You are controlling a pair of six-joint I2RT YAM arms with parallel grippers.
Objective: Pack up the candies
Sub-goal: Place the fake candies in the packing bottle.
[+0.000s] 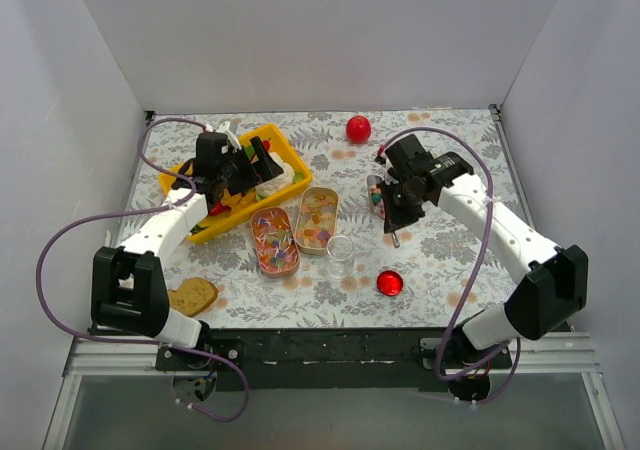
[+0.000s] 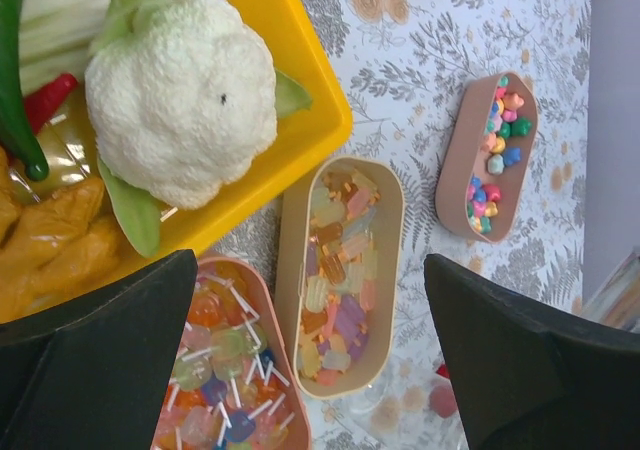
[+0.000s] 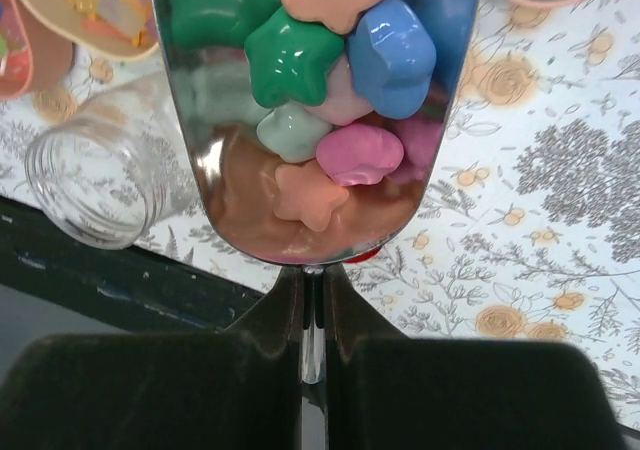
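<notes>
Metal scoop (image 3: 310,170), clamped by its handle in right gripper (image 3: 312,370), carries heaped candies (image 3: 300,55) near the glass jar (image 3: 95,185). Left gripper (image 2: 310,300) hangs spread over the dishes (image 2: 290,270), holding nothing. Risk: an early tilt or missing the narrow jar mouth spills candies on the table (image 3: 560,200).

green, blue, pink candies (image 3: 392,55); yellow tray (image 1: 291,151); red ball (image 1: 357,128).

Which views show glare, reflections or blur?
Right wrist: scoop mirrors the candies, which carry glossy highlights; right hand dark, soft. Left wrist: left hand dark, soft-edged, cauliflower sharp. Top external: even light, soft shadows.
</notes>
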